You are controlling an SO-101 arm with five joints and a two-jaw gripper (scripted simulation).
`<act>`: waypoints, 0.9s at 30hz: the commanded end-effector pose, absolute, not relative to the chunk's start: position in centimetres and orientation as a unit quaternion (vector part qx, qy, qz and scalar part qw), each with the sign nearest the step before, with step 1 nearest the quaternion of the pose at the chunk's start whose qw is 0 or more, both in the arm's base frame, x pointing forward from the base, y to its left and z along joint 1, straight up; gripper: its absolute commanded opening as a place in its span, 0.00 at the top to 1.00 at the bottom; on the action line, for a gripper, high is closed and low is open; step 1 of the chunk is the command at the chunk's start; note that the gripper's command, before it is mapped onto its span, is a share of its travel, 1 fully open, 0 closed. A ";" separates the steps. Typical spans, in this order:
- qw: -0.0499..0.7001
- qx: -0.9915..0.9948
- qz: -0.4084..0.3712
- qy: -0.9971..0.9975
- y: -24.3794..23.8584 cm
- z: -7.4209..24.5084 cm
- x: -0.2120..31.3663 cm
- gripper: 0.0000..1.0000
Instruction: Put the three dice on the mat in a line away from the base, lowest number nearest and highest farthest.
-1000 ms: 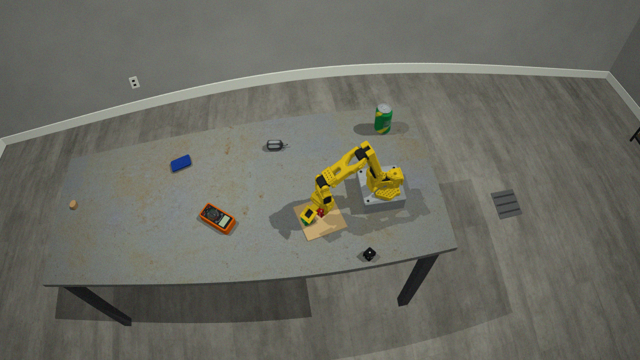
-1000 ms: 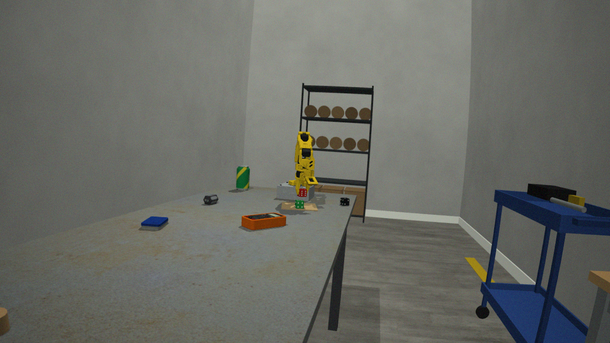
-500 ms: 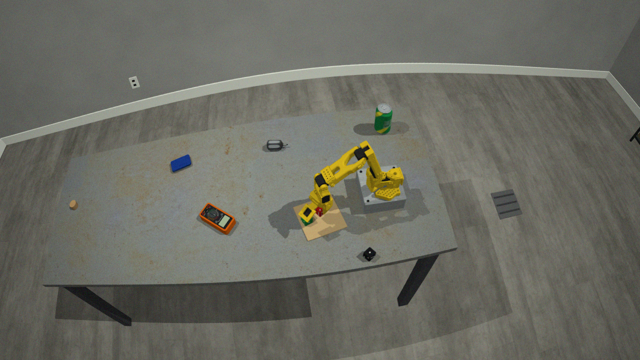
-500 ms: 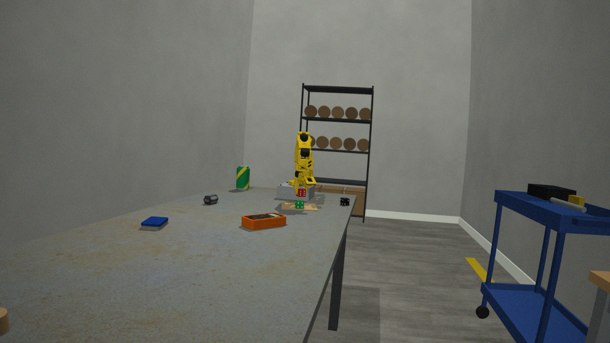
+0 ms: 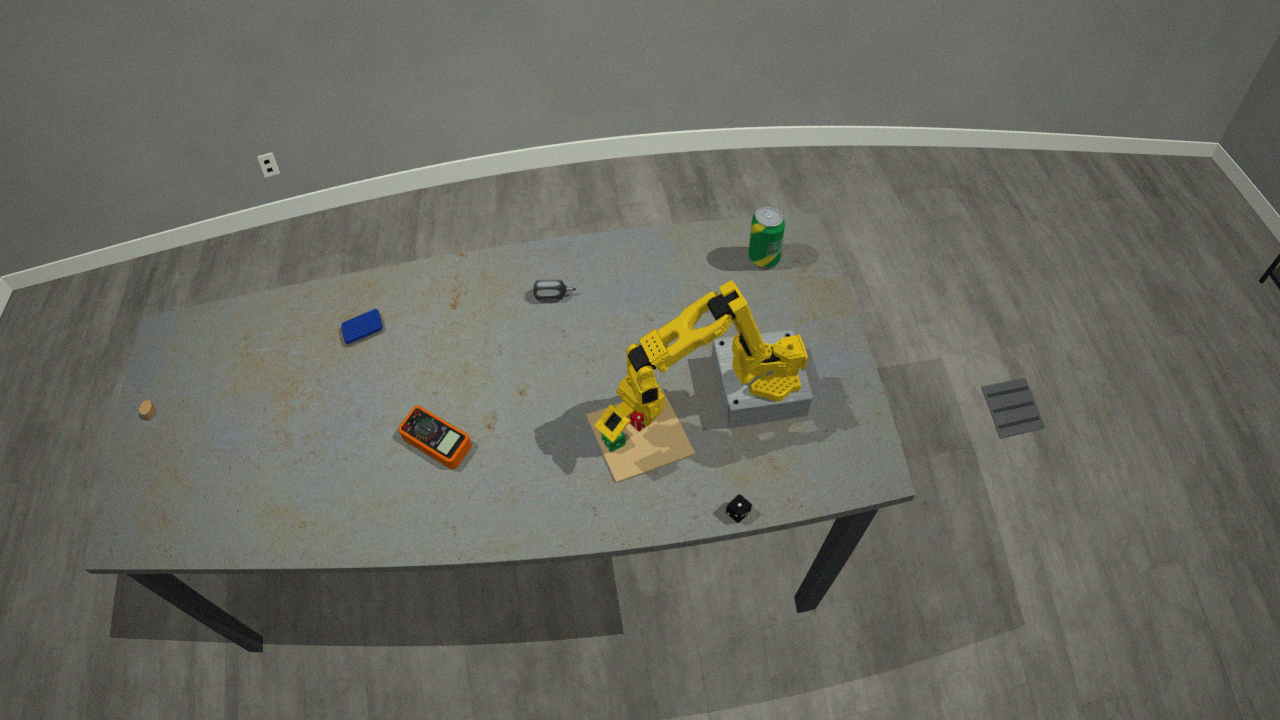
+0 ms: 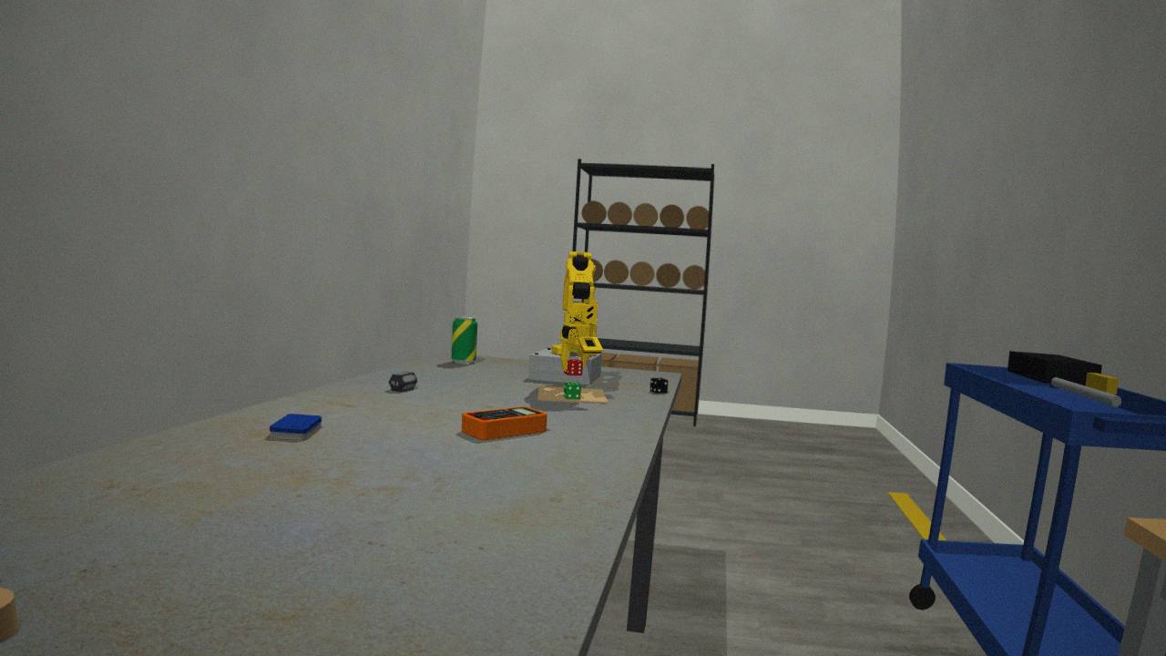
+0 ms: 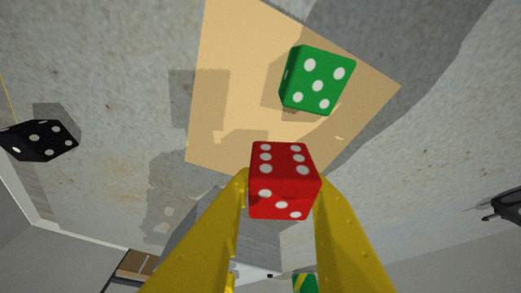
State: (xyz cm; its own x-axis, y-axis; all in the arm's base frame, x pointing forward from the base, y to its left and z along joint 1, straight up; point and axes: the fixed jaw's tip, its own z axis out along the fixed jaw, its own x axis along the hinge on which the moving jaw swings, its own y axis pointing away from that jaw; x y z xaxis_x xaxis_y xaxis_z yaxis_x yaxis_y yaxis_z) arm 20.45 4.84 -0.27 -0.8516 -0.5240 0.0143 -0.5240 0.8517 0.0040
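Fingers of the yellow arm (image 5: pixel 684 335) are closed on the red die (image 7: pixel 282 183), one on each side face, holding it clear of the surface above the tan mat (image 7: pixel 240 81). In the wrist view the red die presents a six-pip face toward the mat side and a three-pip face toward the camera. In the exterior view the red die (image 6: pixel 574 366) hangs under the arm, above the mat (image 6: pixel 590 397) and closer to the grey base block (image 5: pixel 760 407) than the green die (image 6: pixel 572 390). The green die (image 7: pixel 315 81) rests flat on the mat, showing five white pips on top in the wrist view, close to one mat edge; in the top view it is largely covered by the wrist (image 5: pixel 613 420). The black die (image 5: pixel 738 508) sits on the bench (image 5: pixel 268 501), off the mat and well apart from it, near the bench's front edge; its top number cannot be read with confidence. Elsewhere on the bench are an orange multimeter (image 5: pixel 435 436), a blue pad (image 5: pixel 361 325), a green can (image 5: pixel 767 237) and a small dark metal part (image 5: pixel 549 290), all well away from the mat.
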 end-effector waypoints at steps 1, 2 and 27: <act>0.015 0.267 -0.001 -0.964 4.6 -0.4 20.3 1.00; 0.015 0.267 -0.001 -0.964 4.6 -0.4 20.3 1.00; 0.015 0.267 -0.001 -0.964 4.6 -1.0 20.3 1.00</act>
